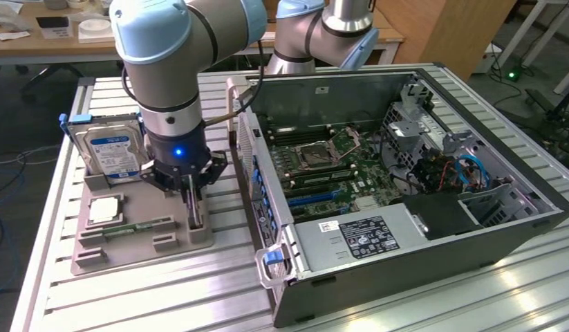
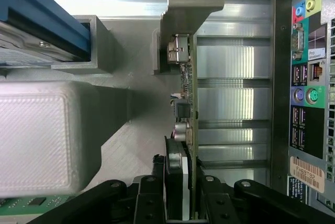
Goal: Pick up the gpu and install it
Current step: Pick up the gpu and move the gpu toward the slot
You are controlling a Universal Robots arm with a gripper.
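On the exterior view's left, a hard drive (image 1: 112, 153) with a blue label stands on edge in a grey holder (image 1: 164, 252), and a slim green memory stick (image 1: 137, 226) lies flat nearer the front. Further right on the same holder, the gripper (image 1: 193, 211) points straight down over a narrow slot. The gpu (image 2: 187, 98) stands there on its long edge, its faces vertical. Its long axis runs from the table's near side toward the far side, roughly parallel to the rear wall of the computer case (image 1: 505, 235). In the wrist view its silver-grey bracket (image 2: 191, 4) sits at the end toward the hard drive, well away from the fingers. The black fingers (image 2: 149, 200) straddle the card's opposite end, one on each face. We see the jaws standing narrowly apart, stopped on the card between them, so they grip it. To the right lies the opened case, its port panel (image 2: 309, 77) facing the holder.
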